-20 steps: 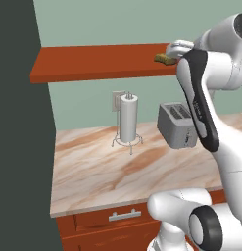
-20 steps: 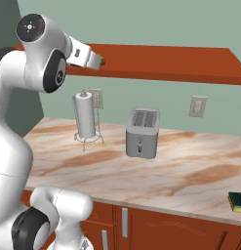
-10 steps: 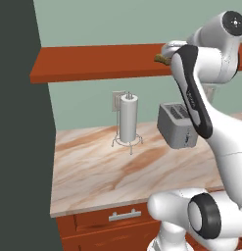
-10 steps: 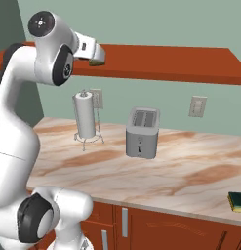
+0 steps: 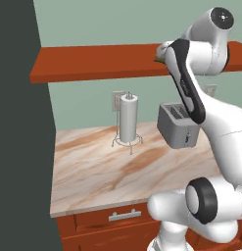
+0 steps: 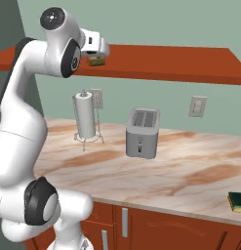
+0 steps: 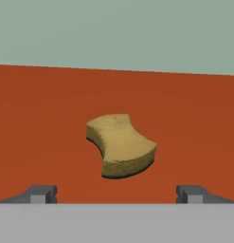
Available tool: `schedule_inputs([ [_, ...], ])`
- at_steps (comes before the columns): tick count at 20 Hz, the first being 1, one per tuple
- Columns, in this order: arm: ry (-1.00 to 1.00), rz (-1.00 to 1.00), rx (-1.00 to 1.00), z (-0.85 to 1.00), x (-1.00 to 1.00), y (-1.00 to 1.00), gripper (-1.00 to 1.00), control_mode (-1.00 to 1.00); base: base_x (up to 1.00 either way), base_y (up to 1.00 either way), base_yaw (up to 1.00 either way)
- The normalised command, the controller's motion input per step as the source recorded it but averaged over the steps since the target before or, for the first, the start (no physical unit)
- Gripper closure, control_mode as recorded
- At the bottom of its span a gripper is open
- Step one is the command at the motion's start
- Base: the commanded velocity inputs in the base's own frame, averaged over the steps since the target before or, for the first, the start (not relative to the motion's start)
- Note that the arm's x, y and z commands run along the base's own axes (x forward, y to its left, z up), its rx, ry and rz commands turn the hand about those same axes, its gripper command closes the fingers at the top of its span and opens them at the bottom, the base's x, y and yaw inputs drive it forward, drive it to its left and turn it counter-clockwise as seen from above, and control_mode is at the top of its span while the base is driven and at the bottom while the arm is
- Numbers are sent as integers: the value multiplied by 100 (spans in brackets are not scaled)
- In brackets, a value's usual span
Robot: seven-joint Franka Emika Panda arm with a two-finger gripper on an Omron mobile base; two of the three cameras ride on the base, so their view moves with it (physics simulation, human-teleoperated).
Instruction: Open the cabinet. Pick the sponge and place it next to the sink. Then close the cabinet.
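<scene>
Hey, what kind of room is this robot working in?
A kitchen, most likely: a toaster and a paper towel roll stand on a marble-look counter, with a red-brown cabinet above.

Claw [image 6: 98, 54] at sponge [image 6: 97, 61] on cabinet [image 6: 161, 62]; toaster [image 6: 142, 133] below

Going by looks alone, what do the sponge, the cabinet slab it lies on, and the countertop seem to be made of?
The sponge: soft foam, apparently; matte tan-yellow with a rough, pitted surface and a pinched waist. The cabinet: painted or stained wood, perhaps; flat, even red-brown, with no grain visible, so the look leaves it open. The countertop: looks like polished marble or a laminate imitation; cream with brown veins and smooth swirls.
</scene>
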Motion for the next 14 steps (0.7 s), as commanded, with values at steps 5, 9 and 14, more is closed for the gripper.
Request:
schedule_inputs([
  [5,14,12,-1,-1,37,-1,-100,-100,0,0,0],
  [9,14,12,0,0,36,-3,-100,-100,0,0,0],
  [14,12,9,0,0,38,-3,-100,-100,0,0,0],
])
